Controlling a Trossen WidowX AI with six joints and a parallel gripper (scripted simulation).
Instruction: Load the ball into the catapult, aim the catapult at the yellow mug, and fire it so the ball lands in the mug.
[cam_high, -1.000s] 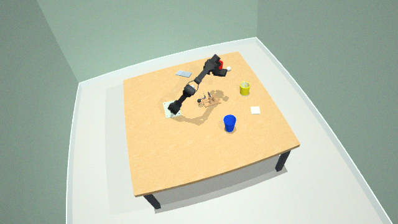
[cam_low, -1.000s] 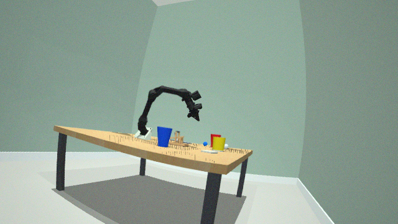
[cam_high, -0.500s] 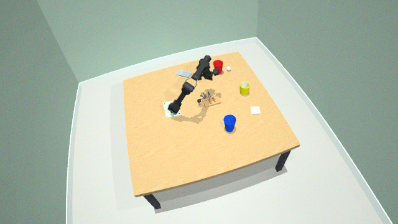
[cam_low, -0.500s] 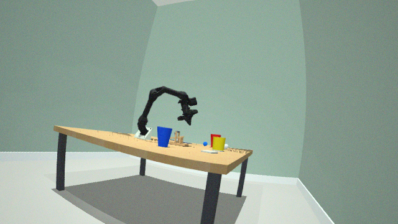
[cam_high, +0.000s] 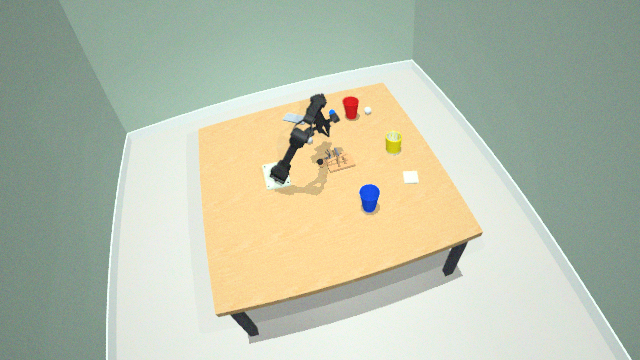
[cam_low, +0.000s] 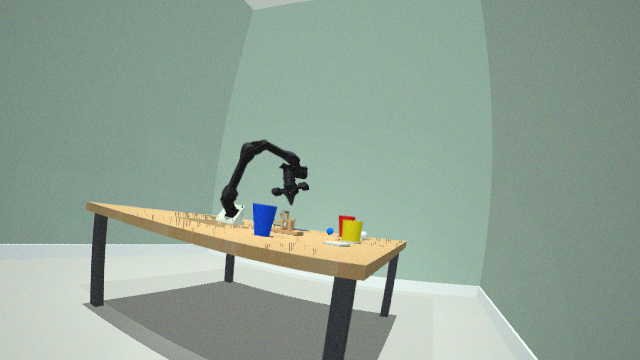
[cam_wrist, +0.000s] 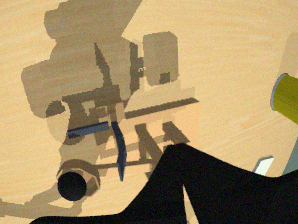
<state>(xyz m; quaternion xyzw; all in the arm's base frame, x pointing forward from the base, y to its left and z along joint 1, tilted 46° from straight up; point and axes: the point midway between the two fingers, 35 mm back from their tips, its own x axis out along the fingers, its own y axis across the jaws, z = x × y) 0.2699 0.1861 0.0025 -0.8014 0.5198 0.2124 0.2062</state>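
The wooden catapult (cam_high: 348, 164) (cam_low: 294, 232) (cam_wrist: 186, 119) stands on the table. A round black thing (cam_high: 320, 162) (cam_wrist: 72, 186), which looks like a ball, sits at the cup end of its arm. The yellow mug (cam_high: 393, 144) (cam_low: 352, 232) (cam_wrist: 289, 100) stands upright beyond the catapult; I cannot tell whether anything is inside it. My gripper (cam_high: 328, 134) (cam_low: 291, 203) (cam_wrist: 176, 152) is shut and empty, pointing down above the catapult. Its fingers hide part of the catapult in the wrist view.
A red cup (cam_high: 351, 109) (cam_low: 345, 218), a white ball (cam_high: 368, 110) (cam_low: 364, 234) and a blue ball (cam_high: 332, 112) (cam_low: 330, 231) are at the back. A blue cup (cam_high: 369, 200) (cam_low: 263, 220) stands at the front. A white square (cam_high: 410, 177) (cam_low: 337, 244) (cam_wrist: 263, 165) lies near the mug.
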